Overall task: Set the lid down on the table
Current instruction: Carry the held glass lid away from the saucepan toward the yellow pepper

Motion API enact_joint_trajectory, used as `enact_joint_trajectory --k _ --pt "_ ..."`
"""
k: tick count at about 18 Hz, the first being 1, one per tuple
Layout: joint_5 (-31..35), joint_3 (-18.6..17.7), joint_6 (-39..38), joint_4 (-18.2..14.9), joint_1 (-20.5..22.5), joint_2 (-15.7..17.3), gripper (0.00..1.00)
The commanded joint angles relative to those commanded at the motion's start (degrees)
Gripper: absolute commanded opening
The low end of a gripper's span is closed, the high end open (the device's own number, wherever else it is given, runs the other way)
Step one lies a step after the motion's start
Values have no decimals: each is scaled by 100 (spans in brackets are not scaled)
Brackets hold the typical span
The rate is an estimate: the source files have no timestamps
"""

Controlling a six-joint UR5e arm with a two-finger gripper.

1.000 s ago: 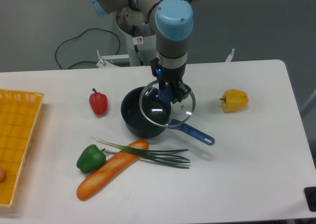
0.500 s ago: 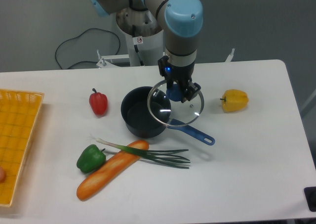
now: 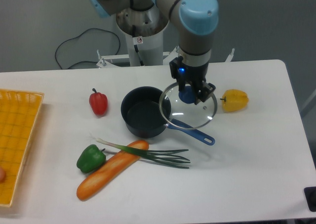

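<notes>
camera: lid (image 3: 188, 107) hangs under end effector (image 3: 190, 92), knob apparently clamped.

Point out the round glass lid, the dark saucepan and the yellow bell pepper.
Round glass lid with silver rim (image 3: 190, 112), fixed camera, clear glass below the knob.
Dark saucepan with blue handle (image 3: 140, 116), fixed camera, inside of the bowl.
Yellow bell pepper (image 3: 235, 100), fixed camera, middle of its body.

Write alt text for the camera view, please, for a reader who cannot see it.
A robot arm's tool holds a glass lid by its blue knob, above a white table, right of an open dark pot. Peppers, a baguette and green onions lie around the pot.
</notes>
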Motion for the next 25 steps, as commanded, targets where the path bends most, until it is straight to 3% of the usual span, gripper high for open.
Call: enact_joint_trajectory --k 11,18,20,25 --pt "-26 44 -764 17 457 -422 56" --pt "0 167 -738 140 625 -773 56" --pt "17 185 -738 351 633 -853 56" --pt "-9 299 -765 378 721 -1098 56"
